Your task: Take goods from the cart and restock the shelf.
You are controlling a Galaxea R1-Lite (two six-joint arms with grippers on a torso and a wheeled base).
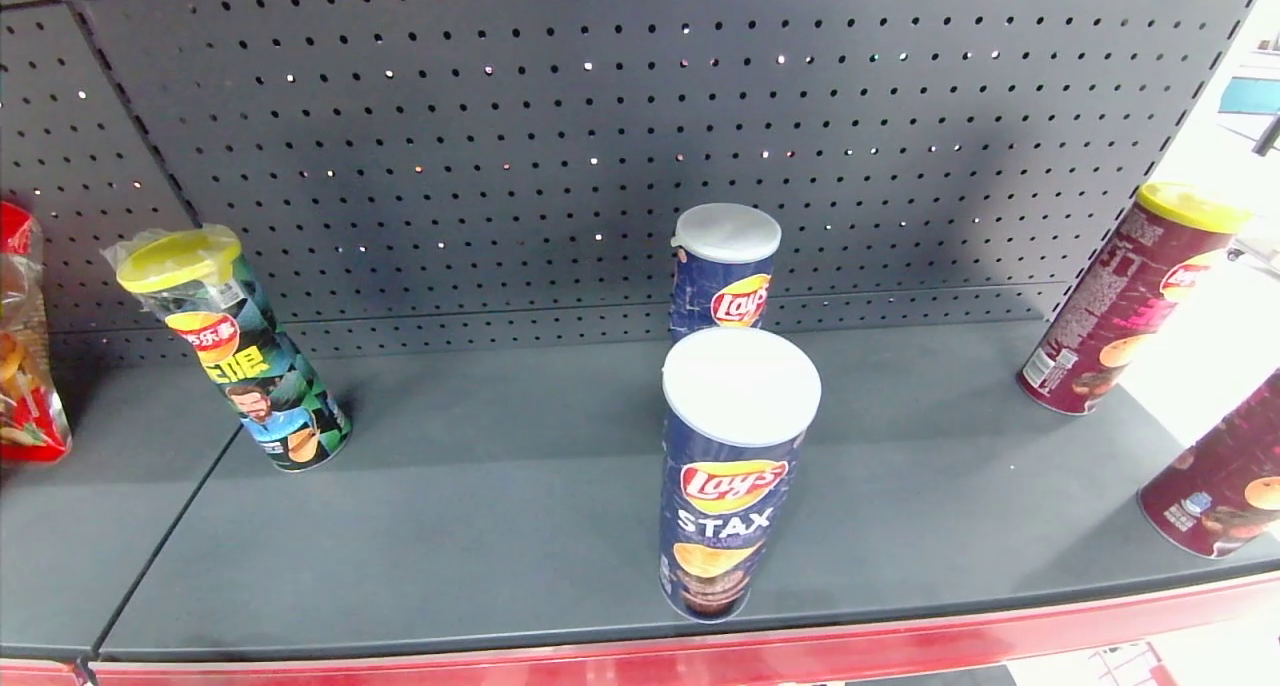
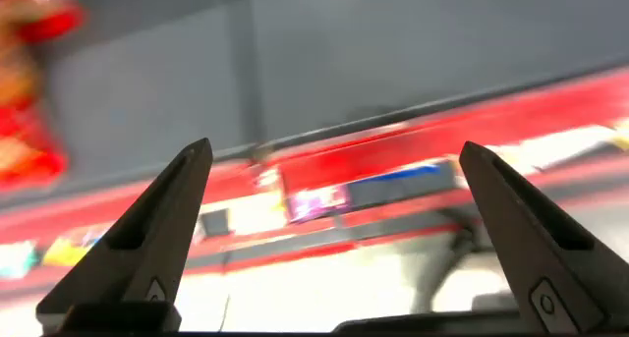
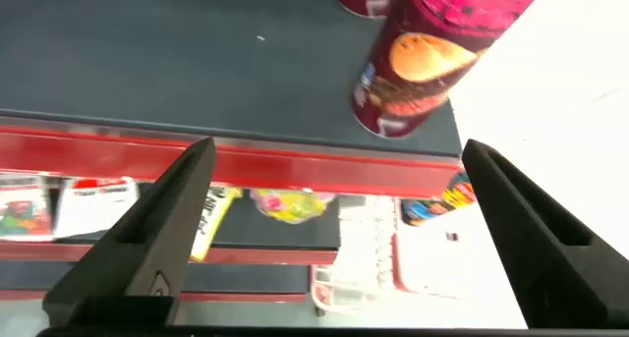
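- The left gripper (image 2: 335, 147) was released, its two dark fingers (image 2: 162, 229) spread wide with nothing between them; it hung in front of the shelf's red front edge (image 2: 413, 131).
- The right gripper (image 3: 339, 144) was likewise spread open and held nothing. It sat just in front of the red front edge, near the shelf's right end.
- The shelf (image 1: 480, 486) was a dark grey deck backed by a perforated panel (image 1: 500, 146).
- A front blue chip can (image 1: 735, 471) with a white lid stood upright near the front edge, about mid-shelf.
- A rear blue chip can (image 1: 724, 271) stood directly behind it, close to the back panel, with a gap between the two.
- A green chip can (image 1: 245, 351) with a yellow lid stood toward the left, well apart from the blue pair.
- A rear maroon chip can (image 1: 1125, 301) with a yellow lid stood at the right, near the back.
- A front maroon chip can (image 1: 1215, 481) stood at the right front corner; the right wrist view showed it just beyond that gripper.
- A red snack bag (image 1: 25, 366) stood at the far left, on the neighbouring shelf section.
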